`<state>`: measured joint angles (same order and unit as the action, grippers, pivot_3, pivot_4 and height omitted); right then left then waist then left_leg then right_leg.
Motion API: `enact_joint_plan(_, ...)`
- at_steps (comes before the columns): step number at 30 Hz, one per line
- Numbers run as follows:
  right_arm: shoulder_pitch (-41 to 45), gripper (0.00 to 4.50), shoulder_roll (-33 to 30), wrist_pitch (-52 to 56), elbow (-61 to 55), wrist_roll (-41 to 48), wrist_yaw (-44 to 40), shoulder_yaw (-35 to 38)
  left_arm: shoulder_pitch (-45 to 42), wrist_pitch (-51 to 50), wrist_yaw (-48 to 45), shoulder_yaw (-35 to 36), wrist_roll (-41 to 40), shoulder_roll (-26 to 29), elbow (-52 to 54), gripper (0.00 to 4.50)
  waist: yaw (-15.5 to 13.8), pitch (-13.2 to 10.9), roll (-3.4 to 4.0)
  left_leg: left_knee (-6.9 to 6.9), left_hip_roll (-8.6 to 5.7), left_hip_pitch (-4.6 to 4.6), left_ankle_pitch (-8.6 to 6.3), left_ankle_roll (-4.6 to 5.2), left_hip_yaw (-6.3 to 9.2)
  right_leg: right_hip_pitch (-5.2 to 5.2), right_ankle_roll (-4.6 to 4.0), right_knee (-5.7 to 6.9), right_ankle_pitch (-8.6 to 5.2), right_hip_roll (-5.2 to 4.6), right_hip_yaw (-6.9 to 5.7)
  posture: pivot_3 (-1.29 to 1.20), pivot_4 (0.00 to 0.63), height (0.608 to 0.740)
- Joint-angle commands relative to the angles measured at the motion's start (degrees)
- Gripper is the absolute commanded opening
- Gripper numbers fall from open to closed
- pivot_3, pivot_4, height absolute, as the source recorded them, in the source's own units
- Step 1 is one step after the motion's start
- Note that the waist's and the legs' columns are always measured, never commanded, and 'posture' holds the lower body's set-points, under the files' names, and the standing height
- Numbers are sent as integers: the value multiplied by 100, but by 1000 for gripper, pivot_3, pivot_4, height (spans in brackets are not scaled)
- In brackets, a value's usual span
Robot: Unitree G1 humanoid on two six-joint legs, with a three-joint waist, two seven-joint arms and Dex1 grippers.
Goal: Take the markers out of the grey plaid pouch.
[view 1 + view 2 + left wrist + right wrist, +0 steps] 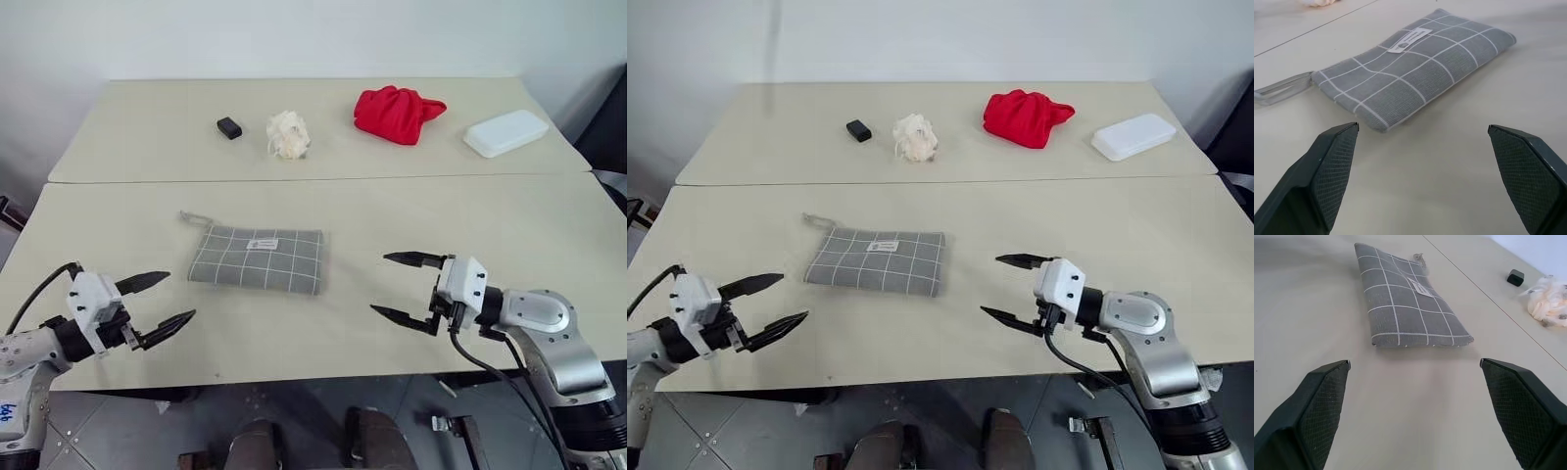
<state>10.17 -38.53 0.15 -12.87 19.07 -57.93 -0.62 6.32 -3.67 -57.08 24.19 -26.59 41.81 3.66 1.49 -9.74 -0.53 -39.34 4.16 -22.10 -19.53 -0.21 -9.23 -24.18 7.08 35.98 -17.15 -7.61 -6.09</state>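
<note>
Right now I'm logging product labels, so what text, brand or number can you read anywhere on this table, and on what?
Small white label on the grey plaid pouch: dark print, too small to read.
Nothing else carries readable text.

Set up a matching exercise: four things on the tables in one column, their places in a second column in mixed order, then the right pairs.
Things:
1. pouch
2. red cloth
3. white box
4. black block

Places:
A. far table, rightmost thing
B. near table, between the two open grippers
C. far table, leftmost thing
D. far table, just left of the white box

Pairs: 1-B, 2-D, 3-A, 4-C
</note>
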Motion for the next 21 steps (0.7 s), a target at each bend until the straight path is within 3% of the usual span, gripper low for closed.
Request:
enact_joint_plan(1, -10, 4465, -85, 34, -94, 91, -12, 173, -17, -53, 129, 119, -62, 4, 46, 4500, -1, 0, 0, 0, 0, 0, 0, 0, 0, 0, 0, 0, 0, 0, 0, 0, 150, 740)
enact_joint_plan(3, -41, 4465, -91, 61, -114, 68, -9, 140, -17, -84, 97, 118, -77, 31, 28, 4500, -2, 0, 0, 0, 0, 0, 0, 0, 0, 0, 0, 0, 0, 0, 0, 0, 150, 740)
enact_joint_plan(11, 123, 4465, 63, 509, -400, 241, 67, -33, -213, -1865, -294, 359, -1197, 424, -341, 4500, 1, 0, 0, 0, 1, 0, 0, 0, 0, 0, 0, 1, 0, 1, 0, 0, 150, 740)
enact_joint_plan(18, 882, 2176, 337, 1145, -514, -224, 297, -809, -1509, -3424, -238, 95, -1442, 934, -1514, 4500, -1, 1, -1, -10, 1, -1, 1, -1, 2, 0, 0, 10, 0, 2, 1, 0, 150, 740)
enact_joint_plan(21, 1233, 1166, 635, 1262, -352, -556, 548, -1148, -2243, -3832, 15, -238, -1169, 980, -2088, 4500, -2, 1, -1, -11, 0, -4, 1, -2, 2, -3, 0, 13, 0, 3, 0, 0, 150, 740)
